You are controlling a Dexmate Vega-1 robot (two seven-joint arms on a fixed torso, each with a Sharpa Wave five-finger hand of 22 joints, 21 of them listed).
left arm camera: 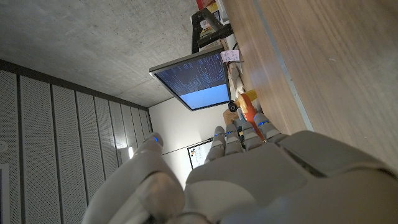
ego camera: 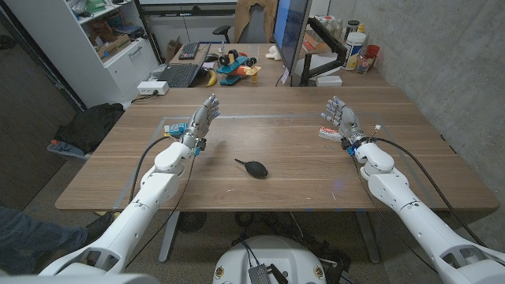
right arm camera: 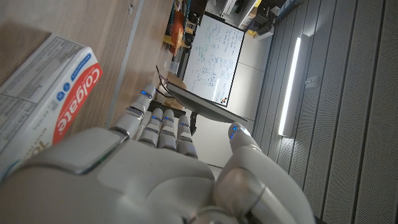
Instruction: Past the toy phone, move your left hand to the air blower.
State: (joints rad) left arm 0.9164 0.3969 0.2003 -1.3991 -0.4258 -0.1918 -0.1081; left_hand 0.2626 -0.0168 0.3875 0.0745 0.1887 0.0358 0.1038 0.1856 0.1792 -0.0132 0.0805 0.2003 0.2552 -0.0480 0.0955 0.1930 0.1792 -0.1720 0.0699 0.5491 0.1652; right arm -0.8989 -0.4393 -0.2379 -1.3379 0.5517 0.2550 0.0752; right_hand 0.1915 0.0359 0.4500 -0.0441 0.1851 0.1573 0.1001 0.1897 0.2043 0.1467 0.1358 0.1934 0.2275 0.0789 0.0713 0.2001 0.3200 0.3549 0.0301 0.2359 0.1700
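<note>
Head view: white left hand (ego camera: 201, 118) empty, fingers apart, beside small blue toy phone (ego camera: 175, 128); should swing toward black rubber air blower (ego camera: 254, 167) mid-desk.

Head camera looks down over the table (ego camera: 300, 170); both wrist cameras sit close behind their hands, sharing it

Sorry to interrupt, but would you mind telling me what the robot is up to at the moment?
Nothing is held yet. The left hand stands open by a small blue toy phone; the black air blower it should reach lies untouched mid-table. The right hand waits open beside a toothpaste box.
</note>
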